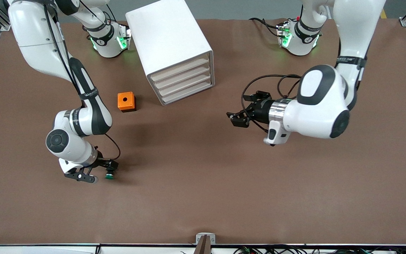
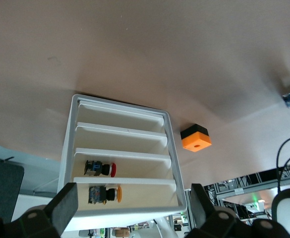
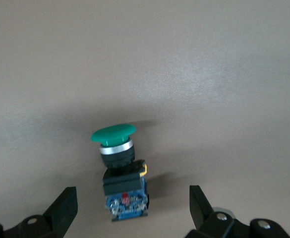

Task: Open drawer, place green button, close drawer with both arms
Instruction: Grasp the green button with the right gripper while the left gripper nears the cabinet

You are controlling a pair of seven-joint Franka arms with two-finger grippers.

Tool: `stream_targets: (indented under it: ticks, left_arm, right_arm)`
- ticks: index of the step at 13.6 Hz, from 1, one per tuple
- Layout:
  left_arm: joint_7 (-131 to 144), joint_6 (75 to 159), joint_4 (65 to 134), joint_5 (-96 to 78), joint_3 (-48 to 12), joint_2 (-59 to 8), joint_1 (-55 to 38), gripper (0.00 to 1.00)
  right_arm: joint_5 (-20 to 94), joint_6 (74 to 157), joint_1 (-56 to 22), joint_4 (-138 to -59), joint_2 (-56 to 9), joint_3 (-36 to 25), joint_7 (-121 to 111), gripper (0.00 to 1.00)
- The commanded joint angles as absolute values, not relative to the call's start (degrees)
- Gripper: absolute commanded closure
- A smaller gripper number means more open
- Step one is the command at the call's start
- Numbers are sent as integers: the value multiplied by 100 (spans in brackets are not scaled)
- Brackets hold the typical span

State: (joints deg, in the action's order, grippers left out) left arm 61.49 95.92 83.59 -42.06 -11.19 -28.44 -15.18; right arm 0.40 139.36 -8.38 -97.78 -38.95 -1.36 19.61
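The button (image 1: pixel 109 175), green cap on a black-and-blue body, lies on the brown table near the right arm's end; in the right wrist view it (image 3: pixel 119 171) lies between the fingertips. My right gripper (image 1: pixel 99 171) is open, low around it, not closed on it. The white cabinet (image 1: pixel 169 38) stands at the back; its lowest drawer (image 1: pixel 188 95) sits flush with the three above. My left gripper (image 1: pixel 240 113) is open and empty, in the air facing the drawer fronts from a distance. In the left wrist view the lowest drawer (image 2: pixel 120 111) is the one against the table.
An orange cube with a hole (image 1: pixel 126 101) sits on the table beside the cabinet, toward the right arm's end; it also shows in the left wrist view (image 2: pixel 196 138). Two upper drawers hold a red-capped button (image 2: pixel 100 168) and an orange-capped button (image 2: pixel 104 194).
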Motion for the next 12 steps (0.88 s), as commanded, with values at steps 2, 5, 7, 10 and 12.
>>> stream_targets:
  ticks: [2, 5, 7, 10, 12]
  left_arm:
    - [6704, 9861, 8191, -4201, -1064, -3357, -1906, 0]
    - [7495, 9931, 8095, -4210, -1072, -3655, -2117, 0]
    - [8127, 9940, 7868, -4219, -1063, -4015, -2232, 0]
    - [8936, 10045, 7664, -4236, -1063, -4411, -2320, 0]
    - [9402, 10133, 7655, -4254, -1072, -4561, -2355, 0]
  right_arm:
    - [18, 13992, -932, -9712, -4025, -158, 2161, 1]
    - [18, 13983, -976, -9712, -4069, -158, 2268, 3]
    - [18, 13931, -976, -9721, -4069, -158, 2259, 8]
    - [18, 13913, -993, -9764, -4069, -158, 2197, 24]
    - [18, 13887, -1019, -9773, -4061, -158, 2197, 43]
